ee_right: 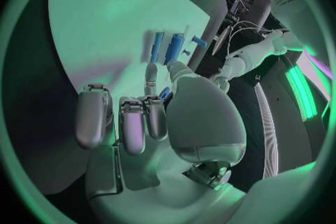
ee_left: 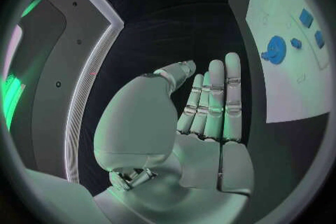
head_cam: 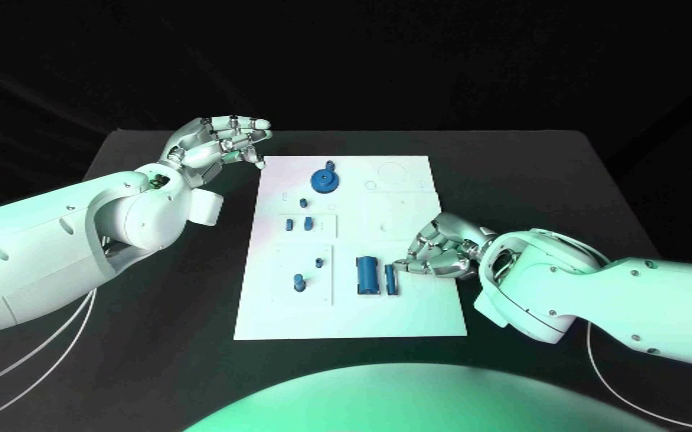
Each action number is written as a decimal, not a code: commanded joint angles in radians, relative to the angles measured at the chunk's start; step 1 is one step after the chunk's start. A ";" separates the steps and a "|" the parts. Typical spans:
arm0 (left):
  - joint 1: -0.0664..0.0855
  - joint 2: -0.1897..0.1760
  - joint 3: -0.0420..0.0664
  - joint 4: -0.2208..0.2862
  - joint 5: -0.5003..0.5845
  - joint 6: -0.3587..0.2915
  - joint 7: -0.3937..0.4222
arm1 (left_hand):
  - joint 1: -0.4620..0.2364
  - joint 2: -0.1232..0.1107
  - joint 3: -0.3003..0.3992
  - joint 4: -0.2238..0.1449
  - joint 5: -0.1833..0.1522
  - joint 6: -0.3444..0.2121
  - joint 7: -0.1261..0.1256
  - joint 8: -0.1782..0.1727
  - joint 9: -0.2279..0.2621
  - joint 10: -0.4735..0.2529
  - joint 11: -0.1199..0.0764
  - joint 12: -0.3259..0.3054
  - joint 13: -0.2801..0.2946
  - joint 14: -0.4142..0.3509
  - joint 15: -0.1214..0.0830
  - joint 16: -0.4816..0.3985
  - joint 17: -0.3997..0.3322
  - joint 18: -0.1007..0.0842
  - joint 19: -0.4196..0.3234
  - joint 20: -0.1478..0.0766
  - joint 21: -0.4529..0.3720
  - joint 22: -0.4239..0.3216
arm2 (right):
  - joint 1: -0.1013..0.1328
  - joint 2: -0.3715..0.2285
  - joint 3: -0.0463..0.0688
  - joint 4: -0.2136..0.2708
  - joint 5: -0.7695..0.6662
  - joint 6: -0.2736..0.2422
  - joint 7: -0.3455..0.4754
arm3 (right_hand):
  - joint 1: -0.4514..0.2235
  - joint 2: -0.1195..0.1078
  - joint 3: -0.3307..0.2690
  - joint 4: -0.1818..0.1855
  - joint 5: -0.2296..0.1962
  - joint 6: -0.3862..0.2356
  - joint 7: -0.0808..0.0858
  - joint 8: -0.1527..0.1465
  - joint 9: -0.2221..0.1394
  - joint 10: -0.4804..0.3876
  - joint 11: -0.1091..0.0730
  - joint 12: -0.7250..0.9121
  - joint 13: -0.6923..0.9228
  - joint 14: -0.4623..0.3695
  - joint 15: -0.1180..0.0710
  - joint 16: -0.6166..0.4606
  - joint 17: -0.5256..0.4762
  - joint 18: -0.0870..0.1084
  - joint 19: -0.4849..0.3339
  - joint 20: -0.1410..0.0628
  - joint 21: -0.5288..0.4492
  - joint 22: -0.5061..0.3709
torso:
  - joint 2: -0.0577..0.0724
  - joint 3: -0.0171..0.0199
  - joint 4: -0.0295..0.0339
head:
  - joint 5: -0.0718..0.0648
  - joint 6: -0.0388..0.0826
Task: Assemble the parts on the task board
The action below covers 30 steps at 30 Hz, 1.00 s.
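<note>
The white task board [head_cam: 407,214] lies in the middle of the table. On it are a round blue gear-like part [head_cam: 327,181], several small blue parts [head_cam: 299,223], a thick blue block [head_cam: 368,274] and a slim blue bar [head_cam: 389,279]. My right hand [head_cam: 440,250] rests over the board's right side, fingers curled, fingertips close beside the slim bar. In the right wrist view, the right hand [ee_right: 154,117] holds nothing between thumb and finger. My left hand [head_cam: 219,142] is raised off the board's far left corner, holding nothing.
In the left wrist view the left hand [ee_left: 203,117] has straight fingers, with the board [ee_left: 294,89] and the gear-like part [ee_left: 274,49] beyond them. Bare black table [head_cam: 159,167] surrounds the board on all sides.
</note>
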 commanded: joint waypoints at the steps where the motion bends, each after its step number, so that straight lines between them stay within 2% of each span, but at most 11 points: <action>1: 0.000 0.006 0.001 0.002 -0.001 0.020 0.007 | -0.011 -0.002 -0.002 0.005 0.004 -0.006 0.010 0.003 0.001 -0.004 0.000 0.007 -0.001 -0.008 0.001 0.007 -0.002 0.014 -0.007 -0.001 -0.001 -0.001 | 0.019 -0.003 0.001 -0.004 0.045 -0.035 0.095 | -0.006 -0.001 -0.006 0.001 0.000 -0.005 0.001 -0.003 -0.001 0.078 0.000 -0.006 0.206 0.101 -0.001 -0.002 0.229 -0.011 0.012 -0.003 -0.005 0.186 | -0.004 -0.0026 -0.0012 | -0.002 0.000; 4: -0.001 0.008 0.001 0.002 0.001 0.022 0.014 | -0.012 -0.002 -0.002 0.006 0.004 -0.006 0.010 0.004 0.001 -0.004 0.000 0.007 -0.001 -0.008 0.002 0.007 -0.002 0.014 -0.007 -0.001 -0.001 -0.002 | 0.036 -0.001 0.001 -0.022 0.092 -0.066 0.168 | 0.002 -0.001 -0.004 0.000 0.001 -0.009 0.003 -0.006 -0.002 0.077 0.002 -0.010 0.204 0.099 0.001 -0.005 0.223 -0.009 0.009 -0.001 -0.017 0.183 | -0.006 -0.0026 0.0005 | -0.005 0.000; 5: -0.001 0.009 0.001 0.002 0.002 0.023 0.018 | -0.014 -0.003 -0.003 0.008 0.003 -0.007 0.010 0.004 0.001 -0.004 0.000 0.009 -0.001 -0.008 0.002 0.007 -0.002 0.014 -0.007 -0.001 -0.002 -0.002 | 0.042 0.001 0.001 -0.032 0.118 -0.080 0.204 | 0.013 0.000 -0.005 -0.001 -0.052 -0.025 0.011 -0.015 -0.005 0.074 0.009 -0.014 0.202 0.097 0.007 -0.009 0.213 -0.006 0.003 0.003 -0.034 0.179 | -0.006 -0.0029 0.0007 | -0.004 0.004; 10: -0.006 0.013 0.000 0.000 0.013 0.016 0.041 | -0.048 -0.016 -0.026 0.035 0.005 -0.018 0.009 0.013 0.001 -0.010 -0.001 0.023 -0.002 -0.027 0.007 0.002 -0.007 0.013 -0.017 0.008 -0.034 -0.023 | 0.073 0.023 0.001 -0.108 0.275 -0.142 0.368 | 0.075 0.009 0.012 -0.004 -0.049 -0.079 0.036 -0.042 -0.014 0.041 0.030 -0.107 0.155 0.079 0.024 -0.044 0.136 0.015 -0.040 0.018 -0.167 0.145 | -0.019 -0.0083 0.0013 | -0.004 0.018; 13: -0.010 0.018 0.000 -0.007 0.022 0.004 0.053 | -0.053 -0.020 -0.039 0.049 0.003 -0.025 0.010 0.021 0.002 -0.013 0.001 0.036 -0.002 -0.058 0.012 -0.017 -0.017 0.013 -0.029 0.014 -0.075 -0.048 | 0.094 0.051 0.001 -0.179 0.411 -0.161 0.482 | 0.118 0.001 0.015 -0.001 -0.062 -0.116 0.053 -0.043 -0.006 -0.042 0.046 -0.311 0.044 0.036 0.038 -0.131 -0.018 0.052 -0.118 0.032 -0.399 0.081 | -0.031 -0.0136 0.0010 | -0.003 0.036; 16: -0.015 0.026 0.000 -0.019 0.035 -0.012 0.067 | -0.053 -0.023 -0.049 0.066 0.002 -0.033 0.013 0.031 0.002 -0.011 0.006 0.051 -0.003 -0.116 0.022 -0.067 -0.044 0.011 -0.061 0.027 -0.147 -0.092 | 0.113 0.086 0.001 -0.253 0.531 -0.158 0.584 | 0.160 -0.003 0.026 -0.003 -0.056 -0.181 0.076 -0.043 0.001 -0.204 0.069 -0.652 -0.165 -0.064 0.058 -0.325 -0.289 0.106 -0.261 0.051 -0.804 -0.057 | -0.043 -0.0161 0.0003 | -0.005 0.060; 19: -0.018 0.036 0.001 -0.039 0.047 -0.024 0.078 | -0.043 -0.024 -0.045 0.087 0.003 -0.039 0.024 0.048 0.003 -0.011 0.019 0.025 -0.025 -0.198 0.051 -0.197 -0.103 0.008 -0.116 0.055 -0.279 -0.172 | 0.130 0.121 0.001 -0.323 0.614 -0.134 0.657 | 0.203 0.007 0.068 -0.002 -0.066 -0.240 0.106 -0.070 -0.026 -0.343 0.095 -0.911 -0.365 -0.226 0.083 -0.643 -0.632 0.110 -0.324 0.076 -0.942 -0.153 | -0.053 -0.0165 -0.0008 | -0.009 0.088; 24: -0.020 0.070 0.001 -0.097 0.065 -0.050 0.101 | -0.031 -0.027 -0.041 0.107 0.003 -0.041 0.023 0.065 0.000 0.010 0.028 -0.034 -0.043 -0.244 0.072 -0.333 -0.154 0.009 -0.130 0.084 -0.413 -0.259 | 0.152 0.185 0.002 -0.457 0.731 -0.079 0.766 | 0.237 -0.005 0.145 -0.002 -0.110 -0.245 0.135 -0.101 -0.082 -0.393 0.126 -1.085 -0.584 -0.288 0.117 -0.861 -0.725 0.109 -0.376 0.111 -1.080 -0.295 | -0.072 -0.0106 0.0001 | 0.002 0.126; 26: -0.020 0.085 0.001 -0.121 0.072 -0.063 0.110 | -0.022 -0.031 -0.033 0.121 0.003 -0.058 0.025 0.054 -0.011 0.027 0.034 -0.105 -0.044 -0.274 0.091 -0.452 -0.188 0.007 -0.168 0.111 -0.516 -0.322 | 0.157 0.217 0.003 -0.516 0.788 -0.053 0.808 | 0.245 -0.020 0.210 -0.005 -0.132 -0.246 0.162 -0.123 -0.121 -0.391 0.156 -1.212 -0.762 -0.340 0.147 -1.006 -0.787 0.110 -0.420 0.140 -1.162 -0.385 | -0.079 -0.0075 -0.0038 | 0.009 0.138; 29: -0.020 0.111 0.001 -0.157 0.084 -0.085 0.119 | -0.014 -0.036 -0.026 0.129 0.003 -0.077 0.024 0.031 -0.029 0.034 0.048 -0.187 -0.044 -0.300 0.111 -0.570 -0.218 0.004 -0.221 0.136 -0.617 -0.384 | 0.161 0.264 0.005 -0.599 0.851 -0.015 0.860 | 0.256 -0.023 0.265 -0.011 -0.138 -0.253 0.180 -0.154 -0.156 -0.430 0.185 -1.295 -0.876 -0.427 0.186 -1.129 -0.848 0.100 -0.486 0.170 -1.198 -0.456 | -0.086 -0.0031 -0.0051 | 0.012 0.150; 30: -0.020 0.121 0.001 -0.170 0.088 -0.095 0.121 | -0.012 -0.035 -0.028 0.132 0.002 -0.084 0.023 0.021 -0.036 0.031 0.055 -0.220 -0.044 -0.311 0.120 -0.614 -0.228 -0.003 -0.232 0.138 -0.646 -0.402 | 0.162 0.281 0.006 -0.630 0.867 -0.002 0.875 | 0.264 -0.023 0.289 -0.022 -0.171 -0.252 0.187 -0.167 -0.171 -0.437 0.194 -1.320 -0.922 -0.449 0.199 -1.175 -0.875 0.100 -0.523 0.183 -1.197 -0.494 | -0.088 0.0004 -0.0041 | 0.013 0.159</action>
